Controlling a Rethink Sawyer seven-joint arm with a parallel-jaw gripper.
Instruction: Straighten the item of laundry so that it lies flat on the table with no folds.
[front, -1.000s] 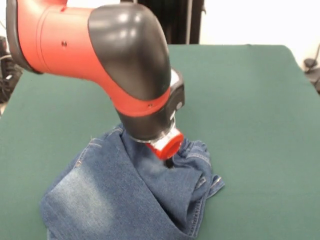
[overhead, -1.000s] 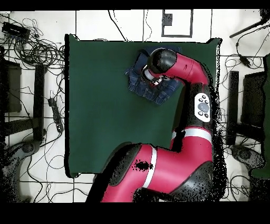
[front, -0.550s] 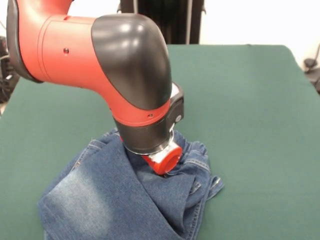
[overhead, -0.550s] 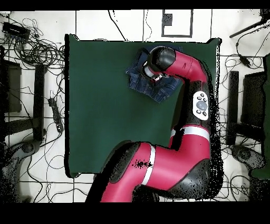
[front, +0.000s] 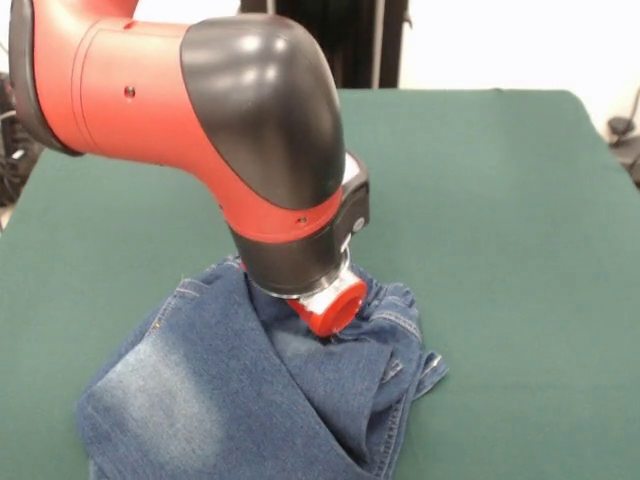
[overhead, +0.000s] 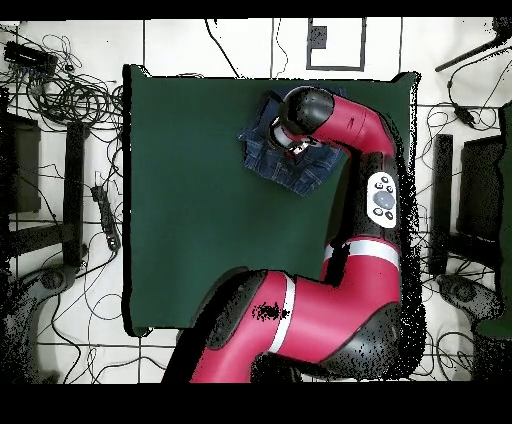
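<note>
The item of laundry (front: 230, 400) is a small pair of faded blue jeans, lying crumpled and folded over itself on the green table (front: 500, 200). In the front view it sits low and left of centre, its lower part cut off by the picture's bottom edge. My gripper (front: 332, 322) comes down from the red and black wrist onto the bunched cloth near the gathered waistband; its tip is sunk in the folds and hidden. From overhead the jeans (overhead: 272, 160) lie near the table's (overhead: 190, 200) top edge, partly under the arm, and the gripper (overhead: 296, 147) is above them.
The bulky arm (overhead: 360, 150) reaches across the table's right side in the overhead view. Cables (overhead: 60, 95), stands and dark equipment (overhead: 470, 190) surround the table on the tiled floor. A wide stretch of green cloth lies left of the jeans in the overhead view.
The wrist dipped toward the jeans and then rose slightly, staying over the same spot. The cloth around it shifted only a little.
</note>
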